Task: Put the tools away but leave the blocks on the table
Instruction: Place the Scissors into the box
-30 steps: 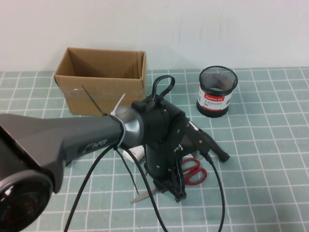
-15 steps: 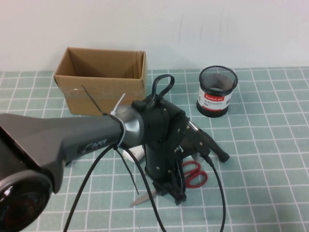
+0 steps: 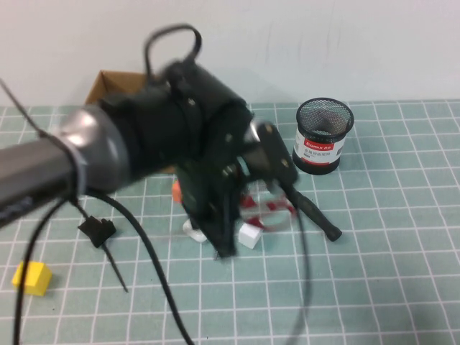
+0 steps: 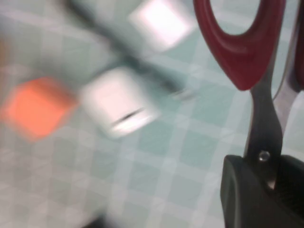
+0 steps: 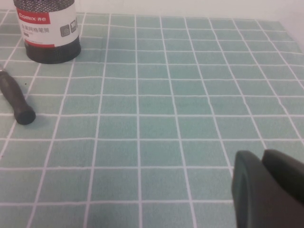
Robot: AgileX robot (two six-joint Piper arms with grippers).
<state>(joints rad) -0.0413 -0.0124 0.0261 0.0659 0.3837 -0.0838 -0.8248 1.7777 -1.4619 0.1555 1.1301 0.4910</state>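
My left gripper (image 3: 227, 241) is shut on the red-handled scissors (image 3: 264, 207) and holds them above the table, motion-blurred. In the left wrist view the scissors (image 4: 243, 52) run blades-first into the gripper (image 4: 270, 187), red handles pointing away. A black-handled screwdriver (image 3: 313, 212) lies on the mat to the right of them; its handle shows in the right wrist view (image 5: 14, 102). Below the scissors are a white block (image 3: 249, 235), a white earbuds case and an orange block (image 3: 176, 191). My right gripper (image 5: 266, 164) is shut and empty, over bare mat.
A cardboard box (image 3: 106, 83) stands at the back left, mostly hidden by my left arm. A black mesh pen holder (image 3: 323, 136) stands at the back right, also in the right wrist view (image 5: 47, 33). A yellow block (image 3: 32, 277) lies at the front left.
My left arm has swung up and to the left, lifting the scissors off the mat. The blocks that it hid now show. The right arm has not visibly moved.
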